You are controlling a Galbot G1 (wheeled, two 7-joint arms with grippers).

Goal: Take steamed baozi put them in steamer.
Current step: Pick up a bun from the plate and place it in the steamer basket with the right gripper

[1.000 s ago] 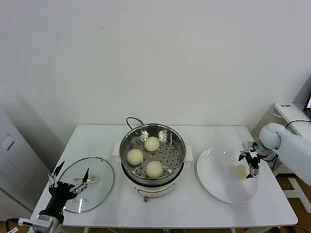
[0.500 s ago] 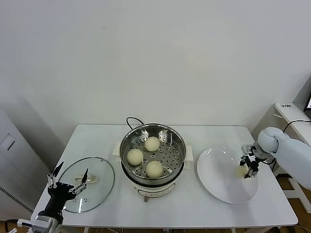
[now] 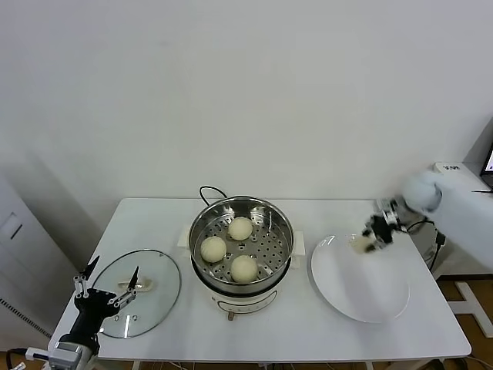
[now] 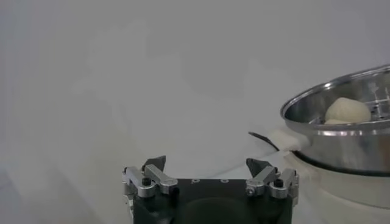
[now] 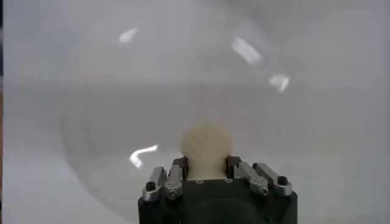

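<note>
Gripping a baozi [image 5: 206, 145], right claw [image 3: 373, 237] apparently hovers above plate [image 3: 362, 297].

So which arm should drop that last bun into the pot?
The right. Its gripper already holds the fourth baozi above the plate, beside the steamer. The left gripper waits open by the glass lid.

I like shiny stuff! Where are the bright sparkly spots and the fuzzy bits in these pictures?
Right wrist view: white glints on the plate. Head view: the right gripper with its baozi looks smeared; the steamer rim gleams. Left wrist view: the table is hazy.
</note>
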